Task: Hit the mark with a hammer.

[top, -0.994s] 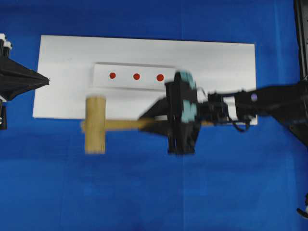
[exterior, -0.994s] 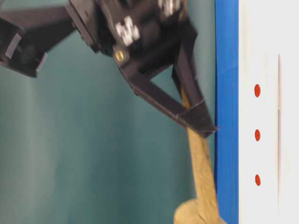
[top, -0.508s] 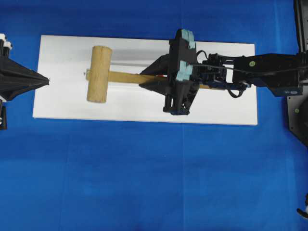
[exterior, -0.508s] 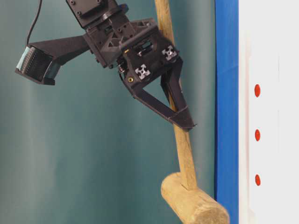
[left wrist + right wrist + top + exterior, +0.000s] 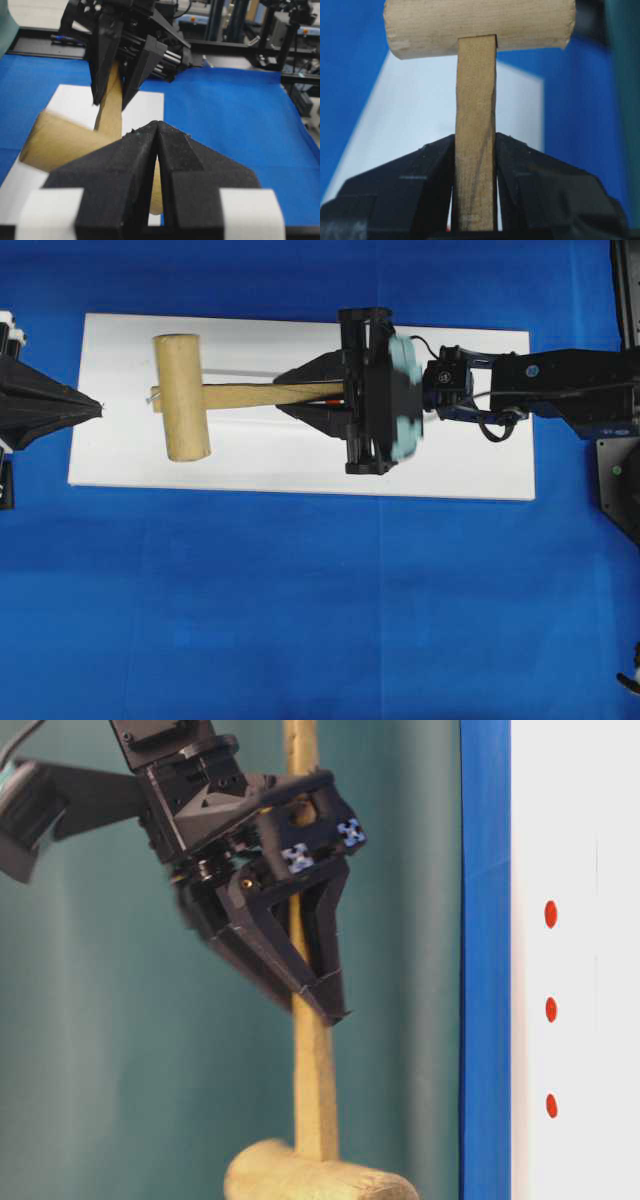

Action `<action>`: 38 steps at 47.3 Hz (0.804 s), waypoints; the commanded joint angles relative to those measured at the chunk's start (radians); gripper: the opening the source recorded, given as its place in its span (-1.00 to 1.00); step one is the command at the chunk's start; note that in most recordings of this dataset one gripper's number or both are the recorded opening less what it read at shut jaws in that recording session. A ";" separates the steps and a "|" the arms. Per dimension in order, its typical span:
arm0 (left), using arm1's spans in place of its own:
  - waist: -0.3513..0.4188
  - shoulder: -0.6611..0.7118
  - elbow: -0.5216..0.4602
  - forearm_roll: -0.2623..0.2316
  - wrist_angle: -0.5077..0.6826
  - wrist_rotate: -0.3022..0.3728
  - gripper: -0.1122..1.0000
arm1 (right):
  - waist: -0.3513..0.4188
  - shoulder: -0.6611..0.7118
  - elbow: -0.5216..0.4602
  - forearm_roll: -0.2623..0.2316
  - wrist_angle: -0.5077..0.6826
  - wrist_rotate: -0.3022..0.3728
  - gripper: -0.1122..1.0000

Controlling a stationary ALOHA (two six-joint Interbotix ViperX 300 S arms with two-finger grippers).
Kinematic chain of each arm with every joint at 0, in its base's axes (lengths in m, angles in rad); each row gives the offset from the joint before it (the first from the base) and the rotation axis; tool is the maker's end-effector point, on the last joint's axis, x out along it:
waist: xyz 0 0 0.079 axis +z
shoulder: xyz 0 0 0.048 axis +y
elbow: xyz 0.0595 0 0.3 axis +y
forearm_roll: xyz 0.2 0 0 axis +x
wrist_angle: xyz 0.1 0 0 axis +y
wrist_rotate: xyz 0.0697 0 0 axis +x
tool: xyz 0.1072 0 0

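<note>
The right gripper (image 5: 335, 397) is clamped on the handle of the hammer (image 5: 182, 397), its jaws pressing the squared shaft from both sides, as the right wrist view shows plainly. The cylindrical head hangs in the air above the left part of the white board (image 5: 470, 465), well clear of the surface in the table-level view. Three red marks (image 5: 551, 1010) sit in a row on the board in that view; from overhead the hammer and gripper hide them, so which mark lies under the head cannot be told.

The left gripper (image 5: 85, 405) holds still high above the board's left edge with its jaws pressed together on nothing, its tip just beside the hammer head.

The step in hand looks like the raised part of a swing. To strike well, the head should be lined up over a mark before it comes down — the long handle magnifies any wrist error at the head. The grip must stay firm so the shaft does not twist, and the flat of the head should land square.

No containers are in view.
</note>
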 commanded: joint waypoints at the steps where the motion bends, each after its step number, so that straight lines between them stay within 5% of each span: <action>1: 0.002 0.005 -0.009 -0.002 -0.008 -0.006 -0.80 | 0.000 -0.035 -0.034 -0.002 -0.052 -0.114 -0.61; 10: 0.002 0.006 -0.009 -0.002 -0.006 -0.012 -0.80 | 0.005 -0.035 -0.032 0.003 -0.138 -0.426 -0.61; 17: 0.002 0.006 -0.009 -0.003 -0.006 -0.014 -0.80 | 0.012 -0.035 -0.031 0.009 -0.184 -0.552 -0.61; 27: 0.005 0.006 -0.008 -0.008 -0.005 -0.012 -0.80 | 0.018 -0.035 -0.029 0.009 -0.206 -0.641 -0.61; 38: 0.023 0.008 -0.008 -0.008 -0.005 -0.014 -0.80 | 0.018 -0.035 -0.028 0.009 -0.206 -0.643 -0.61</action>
